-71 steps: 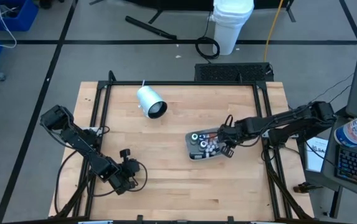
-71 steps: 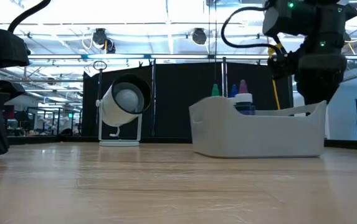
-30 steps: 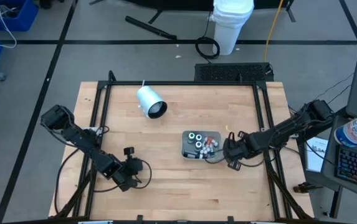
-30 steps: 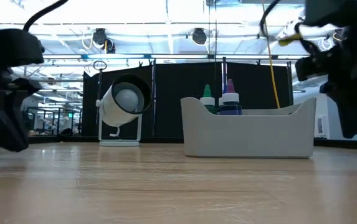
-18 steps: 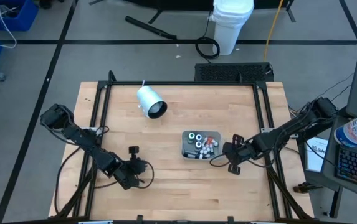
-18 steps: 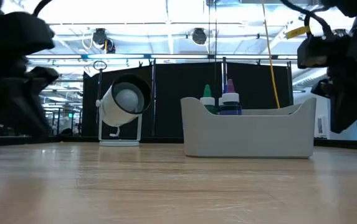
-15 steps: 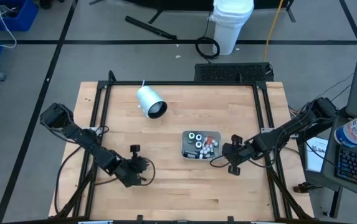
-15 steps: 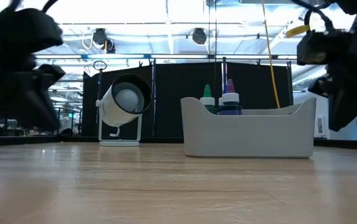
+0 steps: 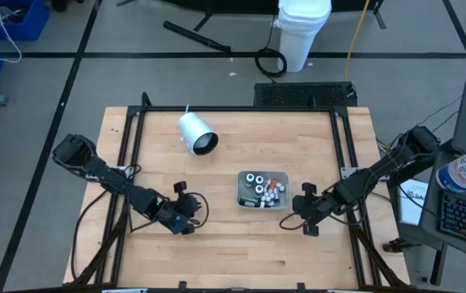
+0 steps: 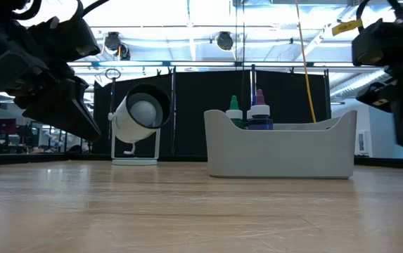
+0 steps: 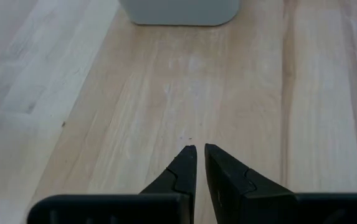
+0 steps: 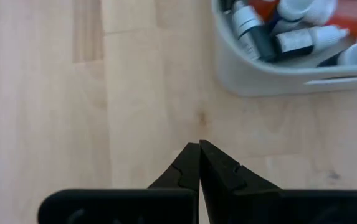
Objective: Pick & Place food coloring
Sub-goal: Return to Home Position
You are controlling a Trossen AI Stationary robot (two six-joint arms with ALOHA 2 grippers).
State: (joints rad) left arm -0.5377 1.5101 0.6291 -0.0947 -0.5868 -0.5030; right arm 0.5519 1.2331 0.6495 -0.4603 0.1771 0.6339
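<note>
The food coloring bottles (image 9: 259,189) lie all together inside the white bin (image 9: 241,198), which stands on the wooden table (image 9: 216,252) a little right of the centre of the high view. From above, white caps, two greenish caps and one red body can be seen among them. In the low view the bin (image 10: 278,151) is right of the middle, and only two bottle tops (image 10: 257,114) rise over its wall: one green and one purple, each on a white collar.

The left gripper (image 9: 198,210) is low in the frame, left of the bin and well apart from it, pointing toward it. In its wrist view the two fingers (image 11: 198,149) are almost together, with only a thin gap between the tips, and they hold nothing. The wall of the bin (image 11: 178,11) is at the top edge of that picture.

The right gripper (image 9: 291,210) is just right of the bin and slightly lower in the frame, not touching it. In its wrist view the fingers (image 12: 199,146) are pressed together over bare wood and hold nothing. The corner of the bin (image 12: 259,78) with some bottles (image 12: 290,31) fills the upper right.

A white cylinder (image 9: 196,134) is held tilted on a stand in the upper left part of the table
</note>
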